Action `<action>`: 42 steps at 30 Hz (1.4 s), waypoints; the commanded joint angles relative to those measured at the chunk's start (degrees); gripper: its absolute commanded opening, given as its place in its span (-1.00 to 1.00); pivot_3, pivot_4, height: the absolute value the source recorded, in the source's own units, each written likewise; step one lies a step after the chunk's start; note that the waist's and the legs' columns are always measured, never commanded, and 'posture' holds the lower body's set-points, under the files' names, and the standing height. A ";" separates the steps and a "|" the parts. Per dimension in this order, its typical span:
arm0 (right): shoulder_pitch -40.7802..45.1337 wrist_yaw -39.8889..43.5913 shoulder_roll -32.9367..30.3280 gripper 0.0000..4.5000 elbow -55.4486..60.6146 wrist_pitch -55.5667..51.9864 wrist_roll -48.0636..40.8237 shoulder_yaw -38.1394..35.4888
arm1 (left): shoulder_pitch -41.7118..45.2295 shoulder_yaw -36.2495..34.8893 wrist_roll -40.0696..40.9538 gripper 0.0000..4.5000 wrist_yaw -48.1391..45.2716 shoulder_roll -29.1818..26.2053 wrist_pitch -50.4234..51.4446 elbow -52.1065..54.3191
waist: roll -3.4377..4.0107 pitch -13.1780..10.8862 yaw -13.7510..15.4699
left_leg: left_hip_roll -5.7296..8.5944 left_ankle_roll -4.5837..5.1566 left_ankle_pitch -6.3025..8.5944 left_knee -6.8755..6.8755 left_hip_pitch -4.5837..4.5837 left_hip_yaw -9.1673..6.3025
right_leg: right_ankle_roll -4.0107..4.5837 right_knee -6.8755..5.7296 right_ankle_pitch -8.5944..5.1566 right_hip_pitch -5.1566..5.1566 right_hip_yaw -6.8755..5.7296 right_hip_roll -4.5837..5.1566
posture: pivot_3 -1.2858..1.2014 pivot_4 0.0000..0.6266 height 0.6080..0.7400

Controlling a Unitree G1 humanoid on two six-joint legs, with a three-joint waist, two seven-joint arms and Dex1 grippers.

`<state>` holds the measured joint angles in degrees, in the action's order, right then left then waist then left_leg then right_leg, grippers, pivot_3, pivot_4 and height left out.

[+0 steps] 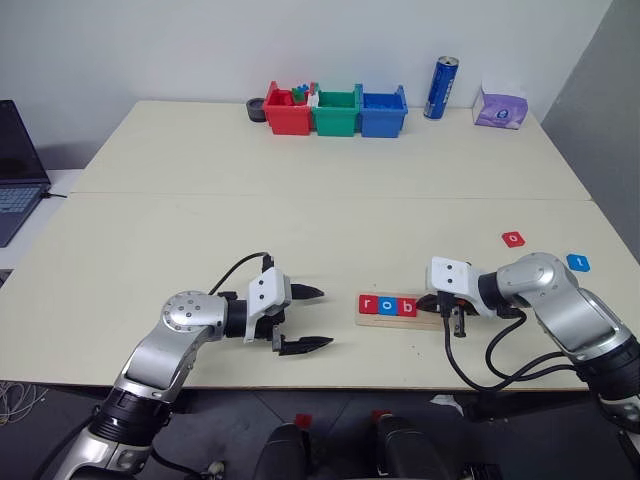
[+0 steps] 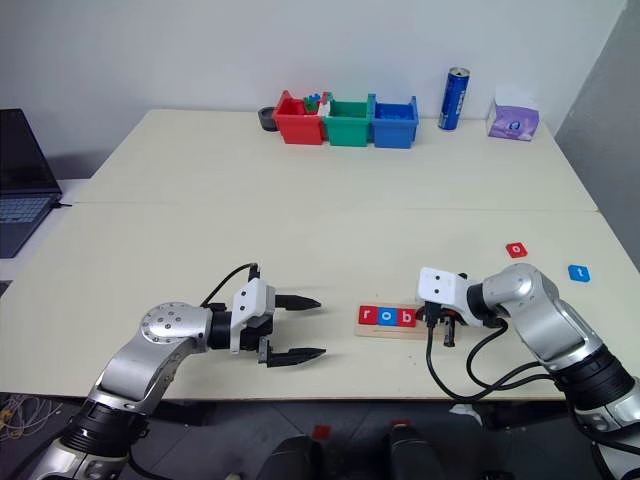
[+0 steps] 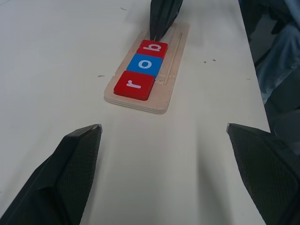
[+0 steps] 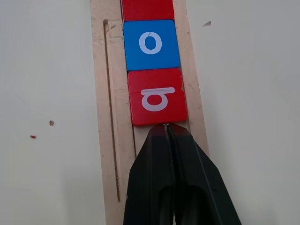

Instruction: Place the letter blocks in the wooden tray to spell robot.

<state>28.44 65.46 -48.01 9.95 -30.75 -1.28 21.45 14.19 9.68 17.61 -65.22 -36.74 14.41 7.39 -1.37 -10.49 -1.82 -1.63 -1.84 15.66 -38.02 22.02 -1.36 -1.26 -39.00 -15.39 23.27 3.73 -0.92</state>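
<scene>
Closed right fingers (image 4: 165, 129) against red "b" block (image 4: 157, 96); left fingers (image 1: 305, 318) spread.

Five letter blocks: three sit in a row in the one tray (image 1: 425, 319), red r (image 1: 368, 305), blue o (image 1: 388, 306) and red b (image 1: 407, 307); two lie loose on the table (image 1: 300, 200), a red block (image 1: 513, 239) and a blue block (image 1: 578, 262). Three bins stand at the far edge: red (image 1: 287, 117), green (image 1: 336, 117), blue (image 1: 383, 117). One can (image 1: 441, 88), one tissue box (image 1: 501, 106), one laptop (image 1: 15, 170), and what may be a single roll of tape (image 1: 257, 109)
</scene>
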 commanded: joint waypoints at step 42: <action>18.42 -37.28 9.52 0.98 -55.77 7.81 -1.33 -30.47 | 2.19 0.50 0.65 1.00 2.72 2.06 2.84 4.84 | 0.02 0.00 -0.42 | 0.08 0.00 0.00 0.08 -0.03 0.29 | 0.21 0.03 0.13 0.02 0.27 -0.05 | 0.03 -0.52 1.00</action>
<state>45.05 27.48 -37.45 -43.65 -25.69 -3.35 -9.29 16.05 10.74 17.64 -62.58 -34.34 17.29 9.63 -1.35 -10.49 -2.24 -1.55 -1.84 15.66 -37.93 22.00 -1.08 -1.04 -38.97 -15.26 23.29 4.01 -0.96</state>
